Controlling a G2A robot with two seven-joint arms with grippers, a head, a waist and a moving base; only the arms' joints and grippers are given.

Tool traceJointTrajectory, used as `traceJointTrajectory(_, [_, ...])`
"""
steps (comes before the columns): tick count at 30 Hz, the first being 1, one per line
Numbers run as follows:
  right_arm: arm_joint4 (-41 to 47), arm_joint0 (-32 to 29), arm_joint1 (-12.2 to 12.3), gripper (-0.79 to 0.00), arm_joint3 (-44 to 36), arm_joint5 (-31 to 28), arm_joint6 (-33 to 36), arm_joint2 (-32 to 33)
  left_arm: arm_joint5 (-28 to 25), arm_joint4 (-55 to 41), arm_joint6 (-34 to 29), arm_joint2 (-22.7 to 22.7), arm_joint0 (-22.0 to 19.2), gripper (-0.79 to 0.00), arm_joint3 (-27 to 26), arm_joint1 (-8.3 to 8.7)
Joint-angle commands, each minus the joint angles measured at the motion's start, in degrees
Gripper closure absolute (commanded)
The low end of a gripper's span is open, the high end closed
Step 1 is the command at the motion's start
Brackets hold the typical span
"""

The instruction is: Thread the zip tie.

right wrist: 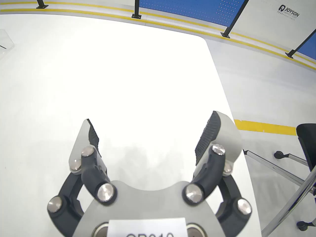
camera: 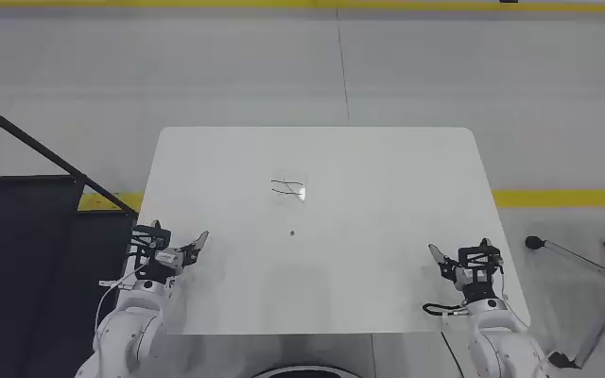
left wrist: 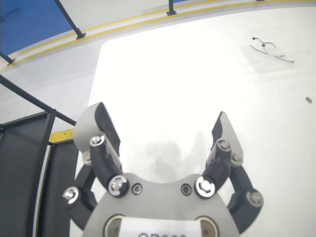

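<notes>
Lying flat on table (camera: 378, 283), just 12 o'clock of centre: zip ties (camera: 286, 187). Left gripper (left wrist: 160, 118) at 8 o'clock, right gripper (right wrist: 150, 122) at 4 o'clock; both spread wide, holding nothing, well apart from ties.

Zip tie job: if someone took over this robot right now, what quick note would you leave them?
Left gripper: open, empty, over the table's near left corner.
Right gripper: open, empty, over the near right corner.
Zip ties: thin black strands lying loose on a clear sheet toward the table's far middle, apart from both grippers.
Done: nothing yet; no tie is picked up and none looks threaded.
Left: grasp a tie and feed its tail through its head.
</notes>
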Motion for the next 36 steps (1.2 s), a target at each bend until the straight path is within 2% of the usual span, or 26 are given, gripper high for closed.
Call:
traceJointTrajectory(1, [0.0, 0.0, 0.0, -0.784, 0.0, 0.0, 0.0, 0.0, 0.0, 0.0, 0.0, 0.0, 0.0, -0.784, 0.0, 0.0])
traceJointTrajectory(16, [0.0, 0.0, 0.0, -0.785, 0.0, 0.0, 0.0, 0.0, 0.0, 0.0, 0.0, 0.0, 0.0, -0.785, 0.0, 0.0])
traceJointTrajectory(21, [0.0, 0.0, 0.0, -0.785, 0.0, 0.0, 0.0, 0.0, -4.1, -1.0, 0.2, -0.3, -0.8, -0.785, 0.3, 0.09])
traceJointTrajectory(26, [0.0, 0.0, 0.0, -0.785, 0.0, 0.0, 0.0, 0.0, -9.5, -8.8, -3.3, -1.5, -4.3, -0.785, 0.7, 0.1])
traceJointTrajectory(30, [0.0, 0.0, 0.0, -0.785, 0.0, 0.0, 0.0, 0.0, -15.0, -20.7, -10.8, -2.2, -9.2, -0.785, 1.5, 0.14])
traceJointTrajectory(36, [0.0, 0.0, 0.0, -0.785, 0.0, 0.0, 0.0, 0.0, -16.8, -28.7, -20.4, -1.1, -16.9, -0.785, 3.2, 0.26])
